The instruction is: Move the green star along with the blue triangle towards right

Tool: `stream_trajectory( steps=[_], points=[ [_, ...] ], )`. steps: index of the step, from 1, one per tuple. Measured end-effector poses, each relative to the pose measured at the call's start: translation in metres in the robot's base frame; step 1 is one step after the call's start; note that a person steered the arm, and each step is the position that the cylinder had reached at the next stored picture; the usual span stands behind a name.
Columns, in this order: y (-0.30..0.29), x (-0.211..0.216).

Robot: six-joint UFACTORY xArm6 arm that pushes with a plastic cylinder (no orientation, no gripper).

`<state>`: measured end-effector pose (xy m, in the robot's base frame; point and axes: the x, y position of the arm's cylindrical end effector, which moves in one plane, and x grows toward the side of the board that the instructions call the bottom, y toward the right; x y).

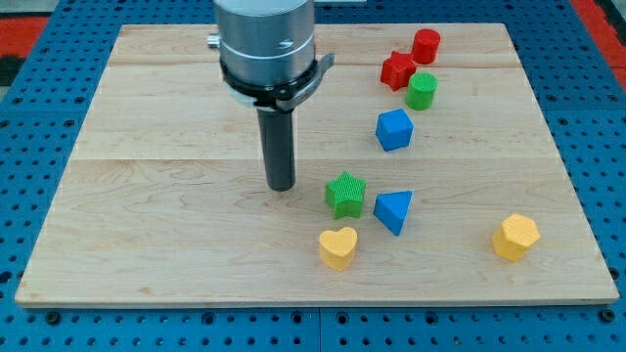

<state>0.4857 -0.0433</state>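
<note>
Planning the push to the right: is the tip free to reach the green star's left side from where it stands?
Probably yes. My tip stands just left of the green star with bare board between them; the blue triangle sits on the star's far side.

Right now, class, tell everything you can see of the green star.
The green star is a small, matte, plastic-looking block, lying flat on the wooden board, low and right of centre. The blue triangle sits just to its right, the yellow heart just below; contact is unclear. My tip stands to its left, apart.
</note>
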Motion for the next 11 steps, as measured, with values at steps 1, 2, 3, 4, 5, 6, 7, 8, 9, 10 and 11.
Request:
stream_trajectory(
  steps=[1, 2, 3, 4, 5, 6, 7, 8, 9, 10, 11],
  points=[
    [0.009, 0.039],
    [0.033, 0.046],
    [0.037, 0.013],
    [0.062, -0.025],
    [0.081, -0.030],
    [0.071, -0.030],
    [0.044, -0.030],
    [0.035, -0.028],
    [0.065, -0.007],
    [0.085, 0.009],
    [0.086, 0.010]
  ],
)
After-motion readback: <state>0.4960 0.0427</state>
